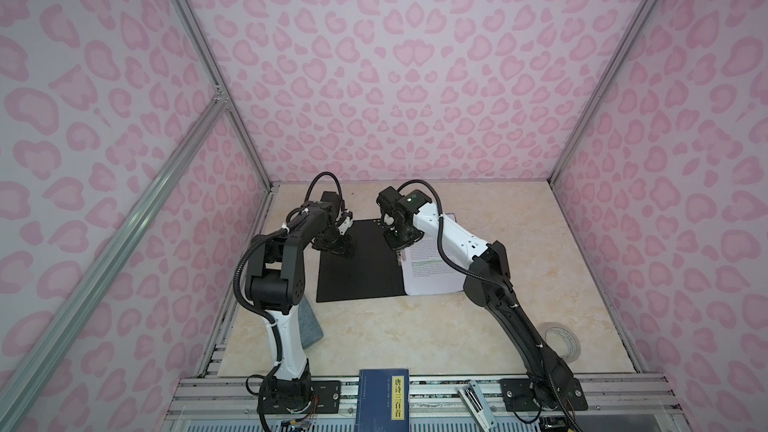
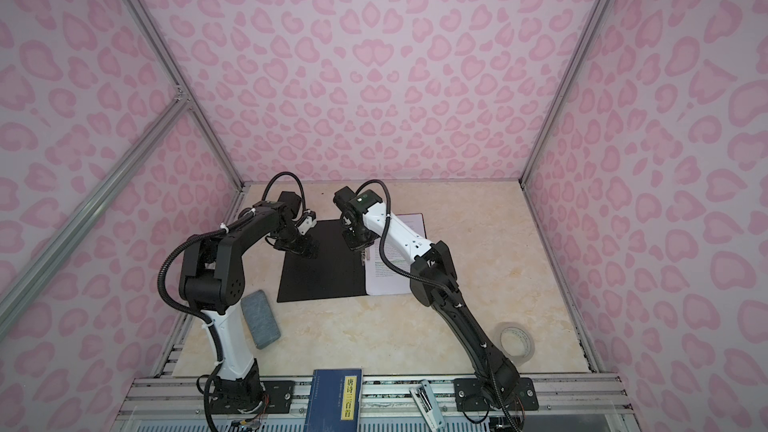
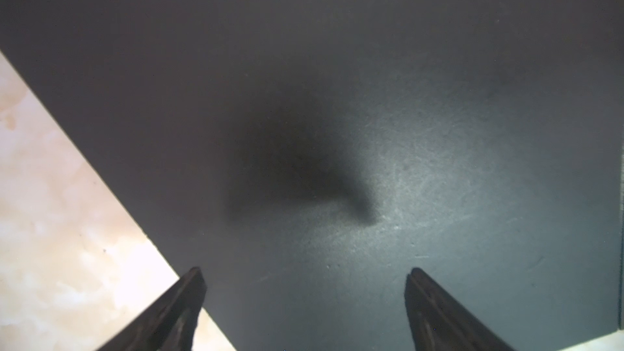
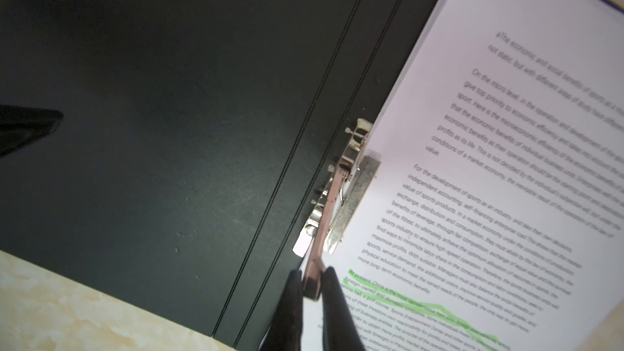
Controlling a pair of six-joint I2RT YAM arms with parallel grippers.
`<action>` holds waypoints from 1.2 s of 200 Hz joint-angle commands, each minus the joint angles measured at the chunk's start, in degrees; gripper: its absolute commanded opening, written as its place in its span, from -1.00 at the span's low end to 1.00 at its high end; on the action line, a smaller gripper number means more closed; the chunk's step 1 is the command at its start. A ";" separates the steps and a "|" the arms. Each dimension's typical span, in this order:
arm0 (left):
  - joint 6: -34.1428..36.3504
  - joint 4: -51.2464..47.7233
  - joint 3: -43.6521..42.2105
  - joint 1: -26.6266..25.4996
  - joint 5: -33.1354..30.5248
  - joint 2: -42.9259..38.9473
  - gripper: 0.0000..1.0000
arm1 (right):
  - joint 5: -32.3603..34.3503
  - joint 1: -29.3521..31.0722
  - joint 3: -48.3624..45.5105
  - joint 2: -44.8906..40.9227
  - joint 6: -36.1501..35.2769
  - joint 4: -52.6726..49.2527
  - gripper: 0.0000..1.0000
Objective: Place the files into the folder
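Observation:
The folder (image 1: 357, 272) (image 2: 320, 272) lies open on the table, black inside up. The files (image 1: 432, 272) (image 2: 388, 276), white sheets with green highlights, rest on its right half. In the right wrist view the metal clip (image 4: 351, 190) sits at the edge of the files (image 4: 489, 163). My right gripper (image 4: 312, 273) (image 1: 400, 249) is shut on the clip's thin lever (image 4: 324, 231). My left gripper (image 3: 304, 270) (image 1: 336, 249) is open, low over the folder's bare left half (image 3: 371, 96), with nothing between its fingers.
A grey-blue flat case (image 2: 261, 320) lies by the left arm's base. A tape roll (image 1: 561, 340) sits at the front right. A dark blue book (image 1: 384, 398) and a stapler (image 1: 476, 403) lie on the front rail. Pink walls enclose the table.

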 commanded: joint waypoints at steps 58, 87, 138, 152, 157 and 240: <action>0.74 -0.28 -0.40 0.08 0.02 0.30 0.91 | -0.72 -0.07 0.06 1.71 0.21 -1.51 -0.86; 0.80 -0.24 -0.42 0.03 -0.06 0.21 0.91 | -1.09 -0.10 -0.02 1.80 0.37 -1.81 -0.91; 0.94 -0.45 -0.50 0.03 -0.10 0.10 0.91 | -2.85 0.01 -0.71 1.98 0.88 -1.83 -0.98; 1.06 -0.46 -0.50 0.04 -0.16 0.06 0.91 | -2.94 -0.01 -1.20 1.97 1.07 -1.78 -1.00; 1.03 -0.46 -0.50 0.04 -0.21 -0.03 0.90 | -3.02 0.00 -1.37 1.90 1.17 -1.76 -1.00; 1.09 -0.55 -0.68 0.03 -0.06 -0.34 0.90 | -4.17 -0.24 -5.92 0.84 1.79 -0.05 -1.00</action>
